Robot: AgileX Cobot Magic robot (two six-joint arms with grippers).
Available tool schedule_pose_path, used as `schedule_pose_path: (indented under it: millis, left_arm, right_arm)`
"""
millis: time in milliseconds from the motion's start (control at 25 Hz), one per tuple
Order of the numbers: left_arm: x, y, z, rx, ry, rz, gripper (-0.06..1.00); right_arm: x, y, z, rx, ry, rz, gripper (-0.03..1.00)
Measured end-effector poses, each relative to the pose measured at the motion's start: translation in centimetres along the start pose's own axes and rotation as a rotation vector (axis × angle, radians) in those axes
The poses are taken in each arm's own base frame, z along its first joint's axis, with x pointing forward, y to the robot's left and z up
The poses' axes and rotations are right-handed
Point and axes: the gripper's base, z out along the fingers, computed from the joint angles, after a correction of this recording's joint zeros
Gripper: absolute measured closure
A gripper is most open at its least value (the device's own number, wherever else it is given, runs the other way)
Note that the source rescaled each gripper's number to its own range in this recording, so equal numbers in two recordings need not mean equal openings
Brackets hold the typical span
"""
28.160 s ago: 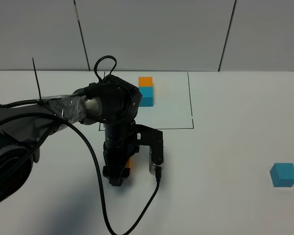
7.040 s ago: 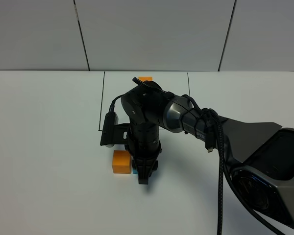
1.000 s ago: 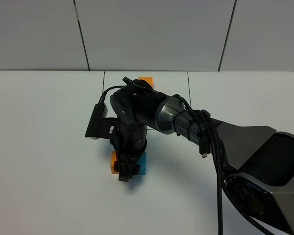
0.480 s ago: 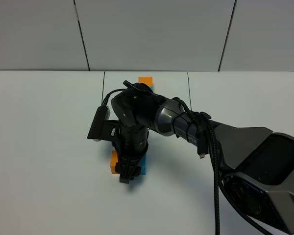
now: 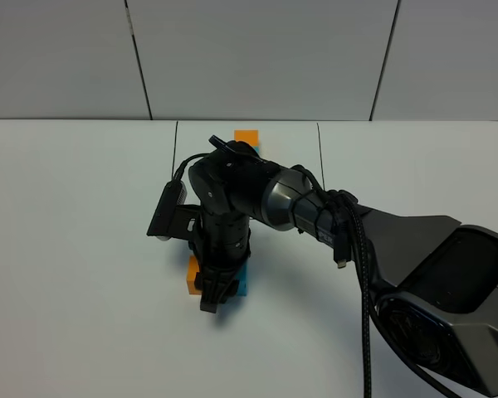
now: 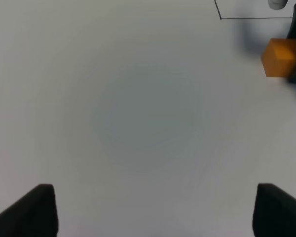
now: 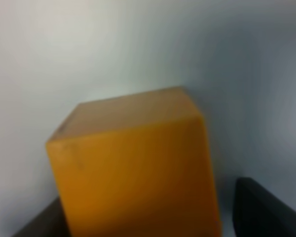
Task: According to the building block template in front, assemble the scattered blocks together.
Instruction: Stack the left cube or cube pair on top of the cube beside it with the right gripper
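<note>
Crouching over the orange cube [image 5: 192,275], the right gripper [image 5: 209,298] hides its jaws; gripping or not cannot be told. Teal cube [image 5: 241,280] sits just beside the orange cube, where earlier only a sliver showed: pair looks joined. Left gripper [image 6: 148,212] gapes empty, well apart from the orange cube. Beyond it, framed template [image 5: 247,137], half hidden.

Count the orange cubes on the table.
2. One orange cube sits far back in the black outline; the other lies nearer, under the right arm, by a teal cube. The arm could hide more.
</note>
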Motion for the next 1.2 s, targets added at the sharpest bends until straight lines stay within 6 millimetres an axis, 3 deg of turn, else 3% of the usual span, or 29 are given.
schedule_pose_path:
  millis: [120, 160, 800, 1200]
  left_arm:
    - [0.0, 0.0, 0.0, 0.0, 0.0, 0.0, -0.03]
    - [0.0, 0.0, 0.0, 0.0, 0.0, 0.0, -0.03]
    - [0.0, 0.0, 0.0, 0.0, 0.0, 0.0, -0.03]
    - [0.0, 0.0, 0.0, 0.0, 0.0, 0.0, -0.03]
  right_arm:
    - [-0.1, 0.1, 0.1, -0.016, -0.003, 0.008, 0.9]
    - [-0.1, 0.1, 0.1, -0.017, -0.004, 0.011, 0.96]
    - [-0.2, 0.1, -0.6, -0.01, -0.022, 0.21, 0.96]
    - [0.3, -0.6, -8.1, 0.027, -0.102, 0.593, 0.96]
